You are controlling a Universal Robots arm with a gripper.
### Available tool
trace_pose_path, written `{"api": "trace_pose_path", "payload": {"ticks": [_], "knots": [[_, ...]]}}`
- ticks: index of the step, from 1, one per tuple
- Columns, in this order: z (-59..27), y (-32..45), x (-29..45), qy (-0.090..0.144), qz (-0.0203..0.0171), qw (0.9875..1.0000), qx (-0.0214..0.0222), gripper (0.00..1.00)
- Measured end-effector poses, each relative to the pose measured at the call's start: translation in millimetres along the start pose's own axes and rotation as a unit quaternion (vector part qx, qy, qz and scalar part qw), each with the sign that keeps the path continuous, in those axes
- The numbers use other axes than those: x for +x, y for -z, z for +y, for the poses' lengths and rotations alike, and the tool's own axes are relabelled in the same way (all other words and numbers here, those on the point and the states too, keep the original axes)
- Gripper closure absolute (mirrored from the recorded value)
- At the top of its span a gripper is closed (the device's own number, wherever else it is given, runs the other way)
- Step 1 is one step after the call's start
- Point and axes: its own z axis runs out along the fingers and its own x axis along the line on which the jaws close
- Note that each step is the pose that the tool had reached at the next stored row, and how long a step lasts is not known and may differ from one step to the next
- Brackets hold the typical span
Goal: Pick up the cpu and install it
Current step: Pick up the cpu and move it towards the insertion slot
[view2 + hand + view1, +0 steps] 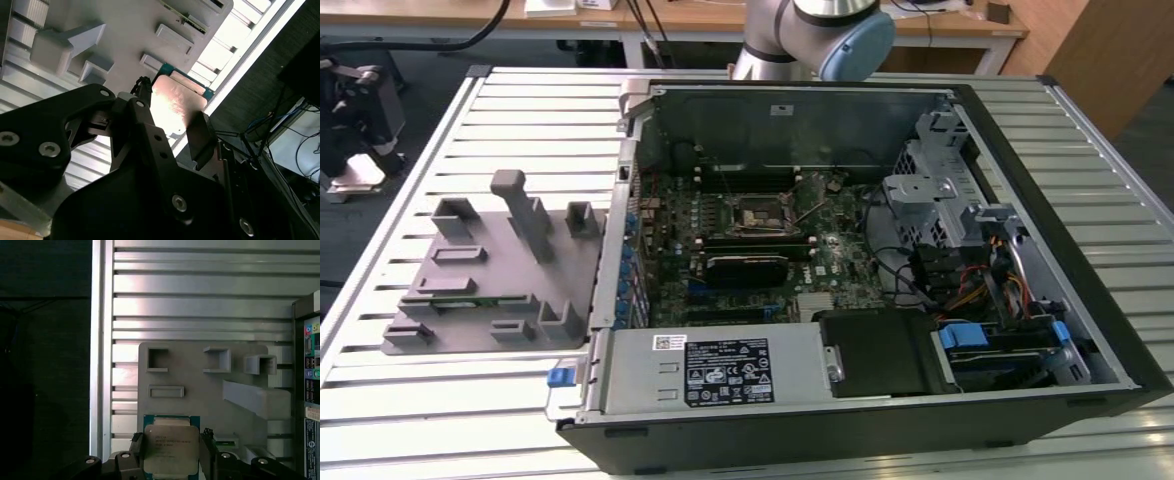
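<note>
1. Desk [454, 420]: slatted metal top. It carries the open computer case [1067, 200] and, on the exterior view's left, the grey tray [500, 285].
2. Case: side panel is off and the motherboard is exposed. The socket [758, 217] looks unfilled, so I judge the install step not yet done.
3. End effector [172, 436]: closed on the cpu, with one black finger [137, 444] pressed to each opposite edge.
4. Cpu [172, 450]: silver plate up, held over the tray's near end in both wrist views. It appears clear of the tray surface.
5. Status: pick-up done as far as shown. Transfer to the case and seating remain.
</note>
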Motion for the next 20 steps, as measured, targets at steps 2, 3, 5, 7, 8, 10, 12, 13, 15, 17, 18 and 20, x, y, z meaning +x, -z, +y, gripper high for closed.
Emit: {"api": "trace_pose_path", "payload": {"ticks": [2,3,5,7,8,10,12,13,15,17,18,20], "knots": [[0.1,2.4,0.1,0.0,-0.0003,1.0,0.0,0.47],[0.1,3.7,0.2,0.0,-0.0004,1.0,0.0,0.47],[0.1,6.0,0.3,0.0,-0.0008,1.0,0.0,0.47],[0.2,8.3,0.5,0.0,-0.0011,1.0,0.0,0.47],[0.2,9.4,0.5,0.0,-0.0012,1.0,0.0,0.47],[0.3,11.7,0.7,0.0,-0.0015,1.0,0.0,0.47],[0.4,14.0,0.8,0.0,-0.0019,1.0,0.0,0.47],[0.4,15.2,0.9,0.0,-0.0021,1.0,0.0,0.47],[0.5,19.6,1.2,0.0,-0.0028,1.0,0.0,0.47],[0.6,21.8,1.4,0.0,-0.0032,1.0,0.0,0.47],[0.6,22.8,1.6,0.0,-0.0034,1.0,0.0,0.47],[0.7,24.9,1.8,0.0,-0.0038,1.0,-0.0001,0.47]]}}
